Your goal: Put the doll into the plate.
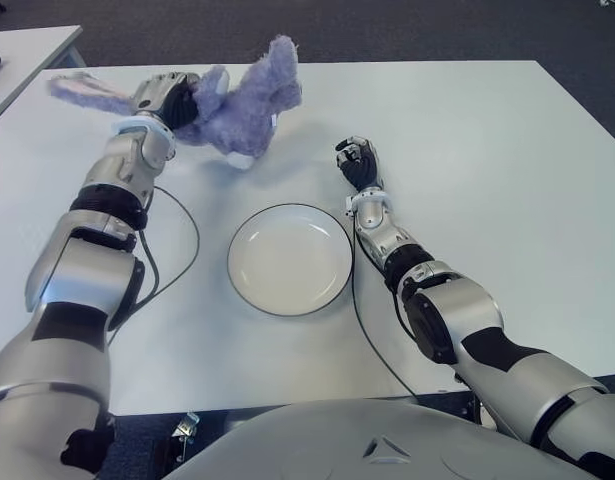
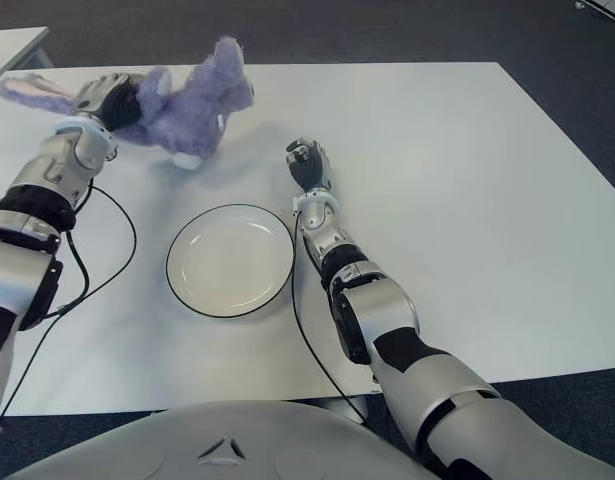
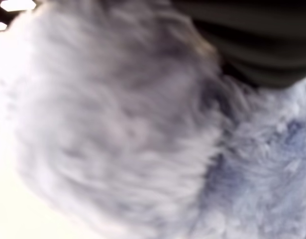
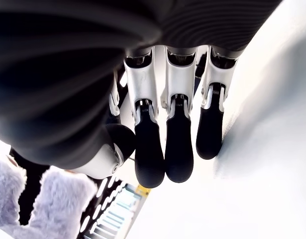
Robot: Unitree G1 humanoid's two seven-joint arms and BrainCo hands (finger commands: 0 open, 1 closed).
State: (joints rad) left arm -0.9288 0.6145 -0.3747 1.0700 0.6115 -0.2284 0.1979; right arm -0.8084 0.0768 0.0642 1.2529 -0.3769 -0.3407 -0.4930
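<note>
The doll (image 1: pixel 242 100) is a purple plush rabbit with long ears, at the far left part of the white table (image 1: pixel 467 150). My left hand (image 1: pixel 172 100) is shut on it, and its fur (image 3: pixel 143 129) fills the left wrist view. One pale ear (image 1: pixel 82 92) sticks out to the left of the hand. The white plate (image 1: pixel 290 258) with a dark rim lies nearer me, right of my left forearm, with nothing in it. My right hand (image 1: pixel 359 162) shows just right of the plate's far edge, its fingers (image 4: pixel 165 149) relaxed and holding nothing.
A black cable (image 1: pixel 177 255) loops on the table left of the plate, and another (image 1: pixel 372 340) runs along its right side. A second table's corner (image 1: pixel 27 50) stands at the far left. The table's right half is bare white surface.
</note>
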